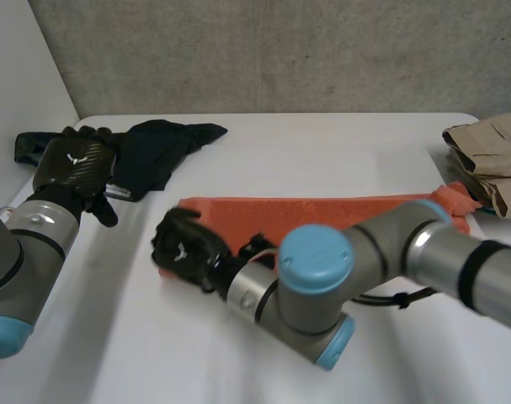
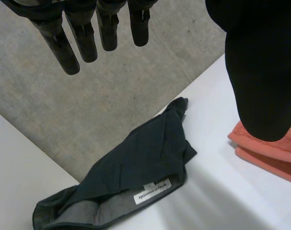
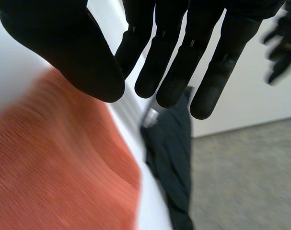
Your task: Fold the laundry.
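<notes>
Right wrist view: the right hand has its fingers straight and spread with the thumb apart, gripping nothing, and the orange towel lies under its thumb and palm while the dark garment lies beyond its fingertips. In the left wrist view the left hand also has straight, relaxed fingers that hold nothing, with the dark garment spread below its fingertips and the towel's end just past its thumb. The head view shows the towel folded long on the white table, the right hand's fingers at its end, and a beige garment well apart from both hands.
</notes>
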You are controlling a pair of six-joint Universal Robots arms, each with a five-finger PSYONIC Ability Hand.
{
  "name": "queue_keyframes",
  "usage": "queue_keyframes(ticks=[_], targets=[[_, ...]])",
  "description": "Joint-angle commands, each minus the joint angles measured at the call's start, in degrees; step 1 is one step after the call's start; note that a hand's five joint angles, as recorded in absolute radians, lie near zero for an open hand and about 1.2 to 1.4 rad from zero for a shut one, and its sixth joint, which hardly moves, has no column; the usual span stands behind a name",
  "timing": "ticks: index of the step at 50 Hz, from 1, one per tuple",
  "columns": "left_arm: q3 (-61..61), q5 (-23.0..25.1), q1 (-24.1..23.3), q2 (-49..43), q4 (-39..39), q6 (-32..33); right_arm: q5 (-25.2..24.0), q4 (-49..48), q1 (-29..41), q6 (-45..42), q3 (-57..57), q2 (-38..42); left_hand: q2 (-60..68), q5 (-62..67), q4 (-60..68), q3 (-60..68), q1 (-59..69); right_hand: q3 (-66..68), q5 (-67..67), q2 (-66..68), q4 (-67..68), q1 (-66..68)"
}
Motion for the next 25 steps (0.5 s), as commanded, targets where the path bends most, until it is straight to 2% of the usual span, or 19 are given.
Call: queue_keyframes(ticks=[1,2,3,4,5,8,9,12,14,20,25], targets=[[-0.3,0.0,0.3,-0.2,0.0,0.1,6.9,0.6,0.8,1.5,0.5,-1.9,-1.9,-2.8,-1.7,-2.3,-1.3,-36.3,-36.2,-35.9,-36.9,-33.0],[-0.1,0.0,0.1,-0.2,0.1,0.1,9.0,0.7,0.7,2.5,0.9,-3.3,-1.9,-2.8,-1.7,-2.3,-1.3,-46.5,-46.4,-46.1,-47.0,-43.2],[-0.1,0.0,0.0,-0.2,0.1,0.1,11.4,0.7,0.6,3.8,1.6,-4.8,-1.9,-2.8,-1.7,-2.3,-1.3,-51.1,-51.0,-50.7,-51.6,-47.8],[0.1,0.0,-0.2,-0.3,0.2,0.1,13.9,0.7,0.5,5.6,2.3,-6.5,-1.9,-2.8,-1.7,-2.3,-1.3,-53.1,-53.0,-52.7,-53.7,-49.8],[0.2,0.0,-0.3,-0.3,0.2,0.1,18.4,0.8,-0.5,10.3,4.1,-9.4,-1.9,-2.8,-1.7,-2.3,-1.3,-54.2,-54.1,-53.8,-54.7,-50.8],[0.5,0.0,-0.4,-0.2,0.2,0.0,23.6,1.2,-5.6,18.6,7.6,-14.1,-1.9,-2.8,-1.7,-2.3,-1.3,-54.3,-54.2,-53.9,-54.9,-51.0],[0.5,0.0,-0.5,-0.2,0.4,0.0,24.7,2.1,-10.0,24.1,9.9,-16.7,-1.9,-2.8,-1.7,-2.3,-1.3,-54.3,-54.2,-53.9,-54.9,-51.0],[0.4,0.0,-0.7,-0.3,0.8,0.0,24.2,7.2,-18.2,32.8,14.3,-22.0,-1.9,-2.8,-1.7,-2.3,-1.3,-52.8,-52.7,-52.4,-53.4,-49.5],[0.1,0.0,-1.0,-0.3,1.2,-0.3,23.1,10.8,-21.9,35.4,15.5,-23.8,-1.9,-2.8,-1.7,-2.3,-1.3,-52.0,-51.9,-51.6,-52.5,-48.7],[-0.1,0.0,-1.9,-1.0,1.4,-1.8,18.4,20.6,-38.6,37.1,17.2,-25.3,-1.9,-2.8,-1.7,-2.3,-1.3,-42.1,-42.0,-41.7,-42.6,-38.8],[-0.1,0.0,-1.9,-1.2,2.0,-2.6,13.8,21.1,-43.5,36.6,16.2,-20.5,-1.9,-2.8,-1.7,-2.3,-1.3,-39.2,-39.1,-38.8,-39.8,-35.9]])
